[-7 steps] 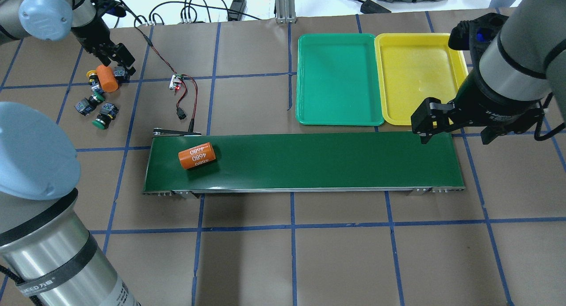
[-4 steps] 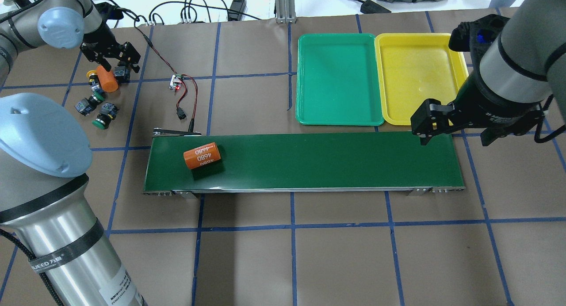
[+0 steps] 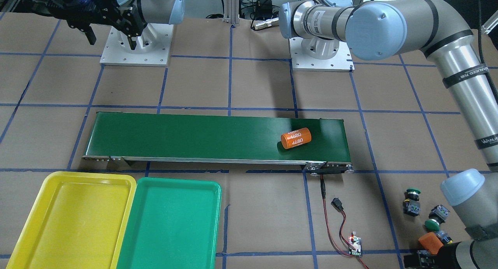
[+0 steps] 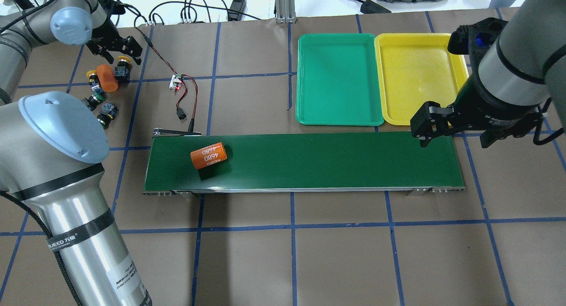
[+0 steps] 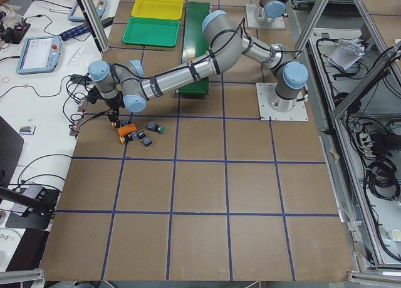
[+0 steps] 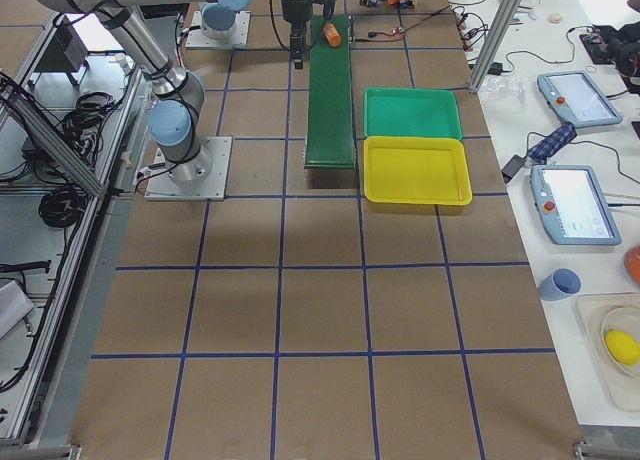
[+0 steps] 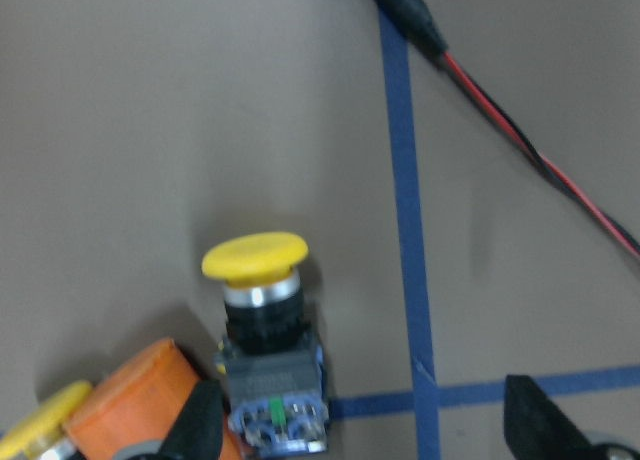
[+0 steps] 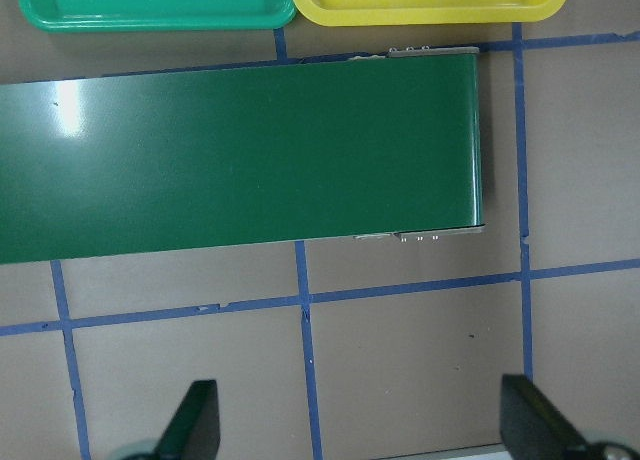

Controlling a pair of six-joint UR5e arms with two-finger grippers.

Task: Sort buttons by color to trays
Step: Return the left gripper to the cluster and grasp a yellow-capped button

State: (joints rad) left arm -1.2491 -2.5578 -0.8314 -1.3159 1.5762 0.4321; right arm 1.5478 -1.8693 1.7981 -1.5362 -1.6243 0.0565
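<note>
We find the left gripper (image 7: 370,435) spread open, grasping nothing, hanging directly over a yellow button (image 7: 262,320) that lies on its side on the surface (image 7: 150,130) — its block just inside one fingertip and just beside an orange cylinder (image 7: 140,395). A second yellow button (image 4: 91,75) and two green buttons (image 3: 412,201) lie near it. The left arm (image 4: 66,208) reaches far out, wrist pointing down. The green tray (image 4: 338,76) and yellow tray (image 4: 415,76) lie side by side, well apart from the buttons. The right gripper (image 8: 365,430) hangs released near the end of the conveyor belt (image 8: 240,160).
</note>
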